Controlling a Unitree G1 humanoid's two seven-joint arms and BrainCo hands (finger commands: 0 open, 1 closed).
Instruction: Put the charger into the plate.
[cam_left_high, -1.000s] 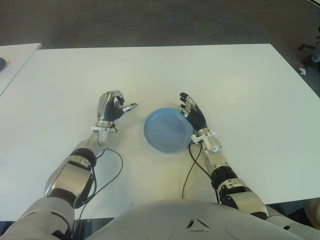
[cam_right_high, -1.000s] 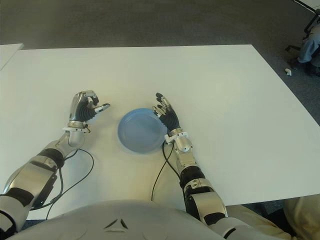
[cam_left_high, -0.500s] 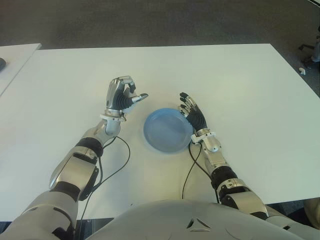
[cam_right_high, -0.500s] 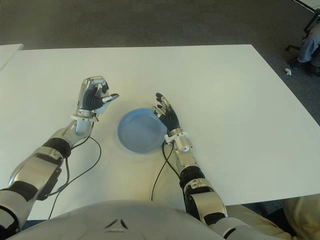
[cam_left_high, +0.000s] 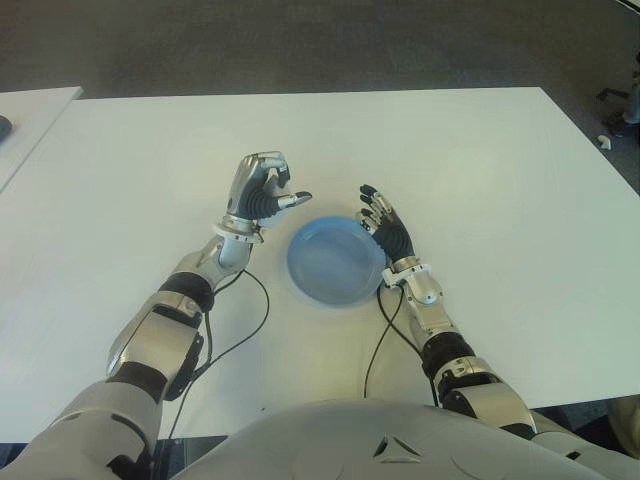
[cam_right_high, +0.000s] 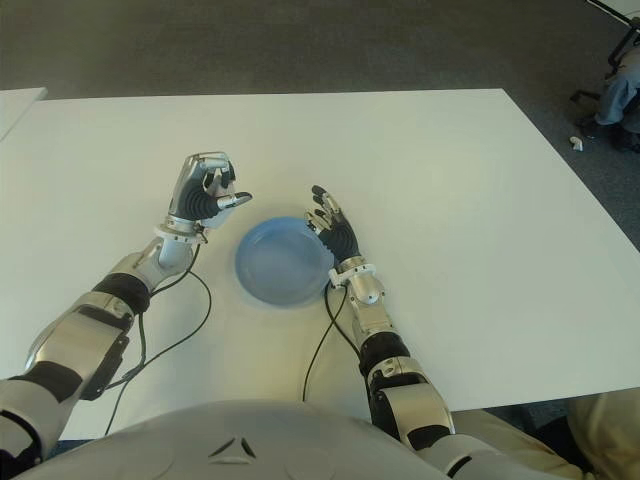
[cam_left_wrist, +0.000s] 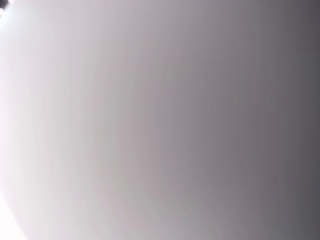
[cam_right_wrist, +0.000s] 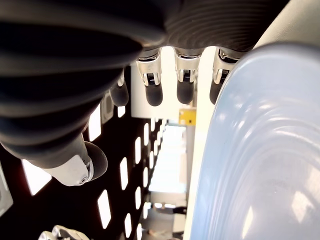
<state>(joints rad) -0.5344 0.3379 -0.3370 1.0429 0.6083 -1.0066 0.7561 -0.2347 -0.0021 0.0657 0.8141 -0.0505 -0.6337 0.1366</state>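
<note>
Both eye views show left hand (cam_left_high: 262, 189) curled beside plate (cam_left_high: 335, 262).

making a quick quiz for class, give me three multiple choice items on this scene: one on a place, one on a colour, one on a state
1. Where is the plate?
A. between the two robot hands
B. at the table's far edge
C. on the floor

2. What colour is the plate?
A. red
B. blue
C. green

3. How are the right robot hand's fingers?
A. clenched in a fist
B. wrapped round a cup
C. extended, holding nothing

Answers:
1 A: the plate lies on the table, with the left robot hand on its left and the right robot hand at its right rim.
2 B: its whole surface is light blue.
3 C: the right wrist view shows straight fingers beside the rim, with nothing in them.
</note>
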